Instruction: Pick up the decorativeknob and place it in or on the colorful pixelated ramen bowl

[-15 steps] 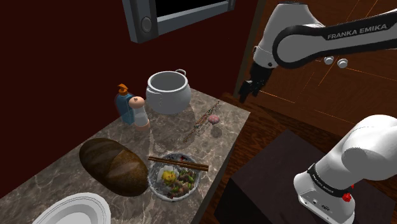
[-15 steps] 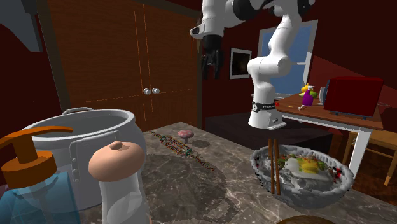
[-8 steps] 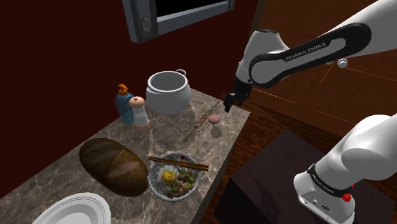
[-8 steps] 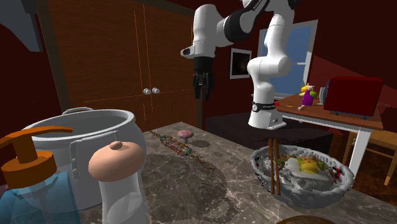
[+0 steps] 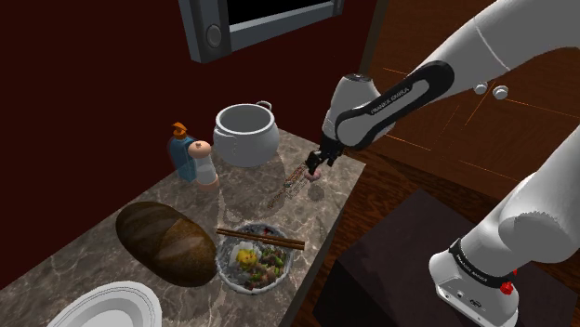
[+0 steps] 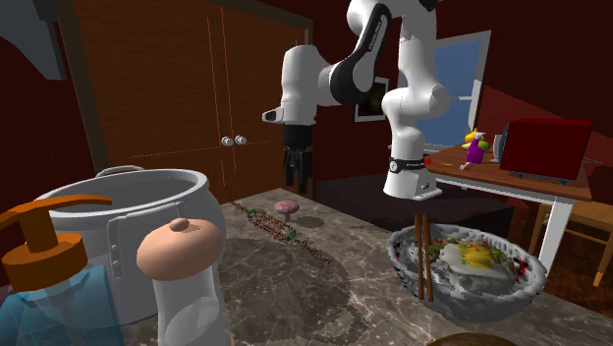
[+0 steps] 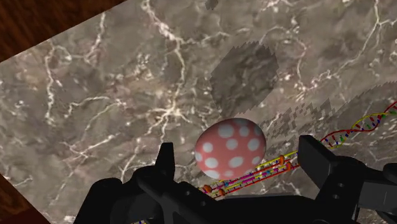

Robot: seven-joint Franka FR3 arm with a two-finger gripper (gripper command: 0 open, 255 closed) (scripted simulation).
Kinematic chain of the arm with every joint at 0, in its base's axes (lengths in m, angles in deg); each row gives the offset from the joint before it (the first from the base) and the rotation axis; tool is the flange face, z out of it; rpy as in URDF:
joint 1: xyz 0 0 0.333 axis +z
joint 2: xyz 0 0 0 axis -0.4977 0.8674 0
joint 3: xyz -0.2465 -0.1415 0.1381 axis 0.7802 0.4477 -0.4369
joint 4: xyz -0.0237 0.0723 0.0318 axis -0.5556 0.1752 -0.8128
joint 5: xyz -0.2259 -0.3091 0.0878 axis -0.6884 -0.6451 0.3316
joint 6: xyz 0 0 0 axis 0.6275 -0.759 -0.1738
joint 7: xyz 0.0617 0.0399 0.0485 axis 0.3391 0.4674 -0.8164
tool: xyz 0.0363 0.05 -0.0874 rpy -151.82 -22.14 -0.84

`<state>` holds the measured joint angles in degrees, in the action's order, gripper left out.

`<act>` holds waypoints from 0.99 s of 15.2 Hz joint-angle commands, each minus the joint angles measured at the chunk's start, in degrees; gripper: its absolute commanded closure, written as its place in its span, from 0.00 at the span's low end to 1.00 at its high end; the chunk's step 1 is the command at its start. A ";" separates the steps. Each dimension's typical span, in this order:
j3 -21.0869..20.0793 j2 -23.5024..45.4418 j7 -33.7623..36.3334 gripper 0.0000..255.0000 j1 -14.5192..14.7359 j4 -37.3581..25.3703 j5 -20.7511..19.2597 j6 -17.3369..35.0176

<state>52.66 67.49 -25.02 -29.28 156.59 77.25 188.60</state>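
Your decorative knob (image 7: 229, 147) stands upright like a small mushroom. In the second exterior view its short stem runs straight down to the marble counter (image 7: 95, 95) and its domed cap faces up, so its axis is vertical, with the cap turned toward your hand. Looking down along the gripper (image 7: 242, 167), you see the cap as a pink oval with white dots. Its longer run lies roughly along the coloured helix strand (image 7: 356, 124) that passes just beside it. The two black fingers (image 7: 167, 162) stand apart, released and gripping nothing. The knob lies below and between them, nearer one finger than the other, and neither touches it. From the second exterior view the fingertips hang just above the cap, with a small gap as far as you can tell. In the shoulder view the knob sits near the counter's right edge, with the grey pot (image 5: 246, 135) off to its left. Farther along the counter, well apart from the knob, is the colourful ramen bowl (image 5: 226, 269), filled with mixed pieces, with brown chopsticks (image 5: 260, 239) laid across its rim. Past the bowl lie a brown loaf (image 5: 165, 241) and a white plate (image 5: 107, 307).
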 commanded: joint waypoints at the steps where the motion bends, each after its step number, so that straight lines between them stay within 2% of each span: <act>1: 0.01 3.31 0.80 0.00 0.22 -0.96 -0.73 2.56; 8: 0.63 9.77 2.03 0.00 1.00 -1.80 -2.50 8.15; 15: 0.64 9.76 2.02 0.00 1.01 -1.80 -2.49 8.14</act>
<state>53.30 77.25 -23.00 -28.27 154.80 74.76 196.73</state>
